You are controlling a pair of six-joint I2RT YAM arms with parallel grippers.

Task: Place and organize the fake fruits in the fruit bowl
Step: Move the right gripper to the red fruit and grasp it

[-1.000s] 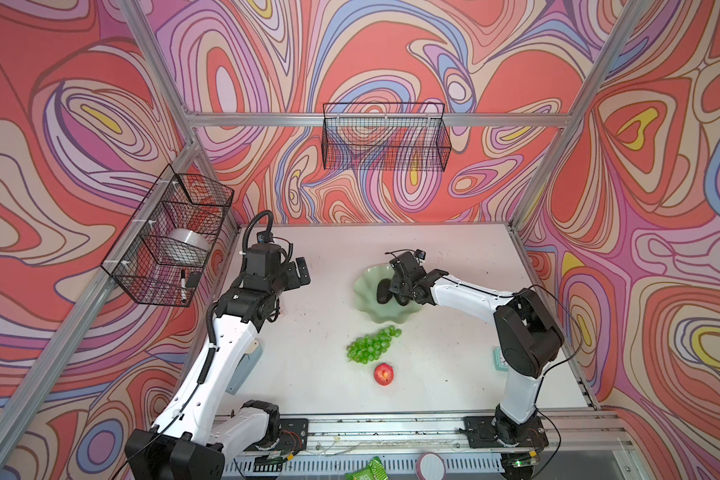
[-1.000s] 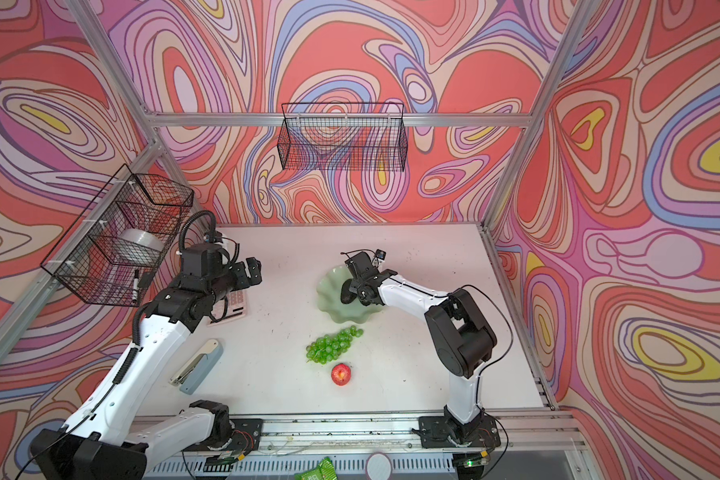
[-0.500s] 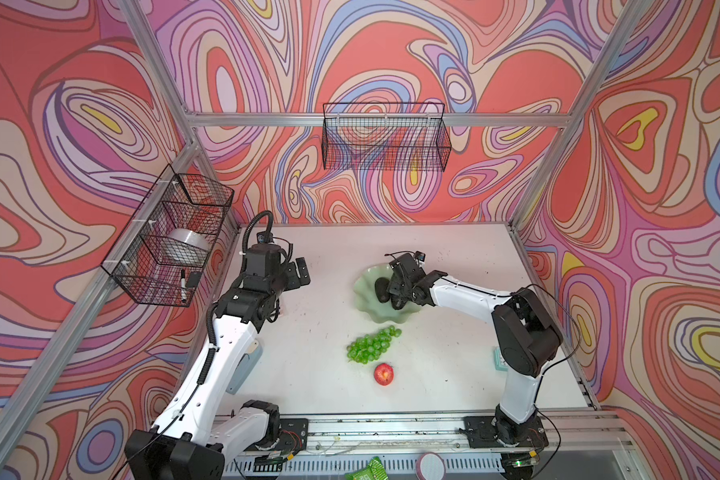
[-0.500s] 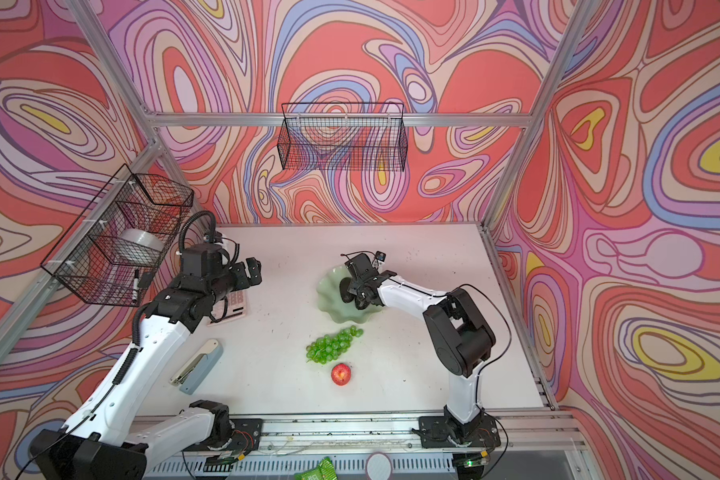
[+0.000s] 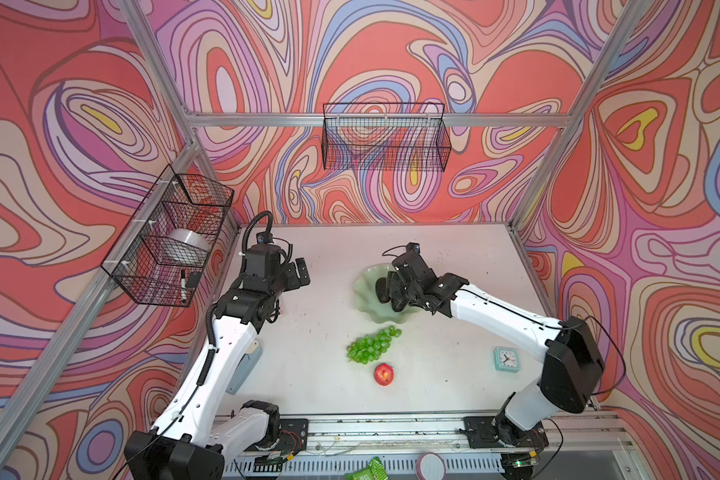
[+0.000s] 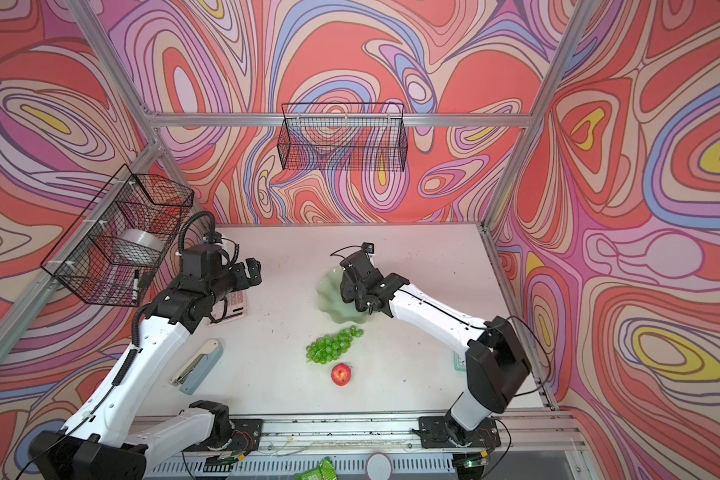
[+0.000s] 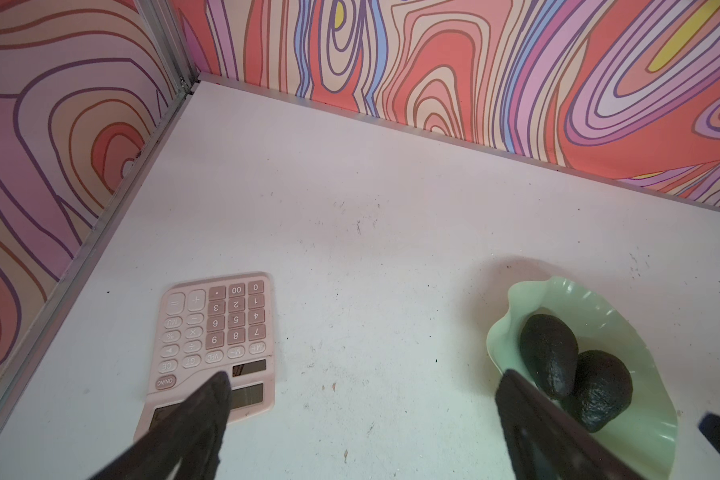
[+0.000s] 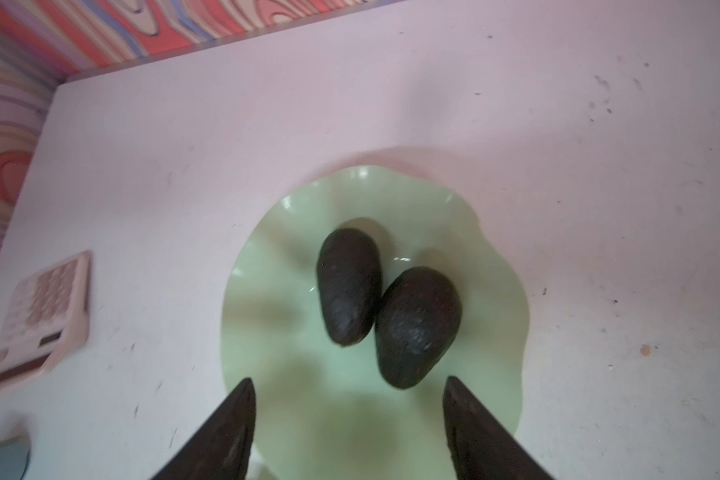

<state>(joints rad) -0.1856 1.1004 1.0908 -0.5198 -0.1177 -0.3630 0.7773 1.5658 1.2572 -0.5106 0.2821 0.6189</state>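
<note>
Done: both avocados in fruit bowl | you owe: grapes, apple, near bowl | right gripper parted, empty | left gripper wide

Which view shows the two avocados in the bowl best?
The right wrist view: both avocados lie whole and touching in the fruit bowl, nothing covering them. The left wrist view shows them smaller, one partly behind a left finger. In the top right view the right gripper hides most of them.

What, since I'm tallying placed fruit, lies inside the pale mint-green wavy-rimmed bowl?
Two dark blackish-green avocados lie touching in the pale mint-green bowl; no other fruit shows there. Beneath them the floor is covered; the right gripper hides some rim.
</note>
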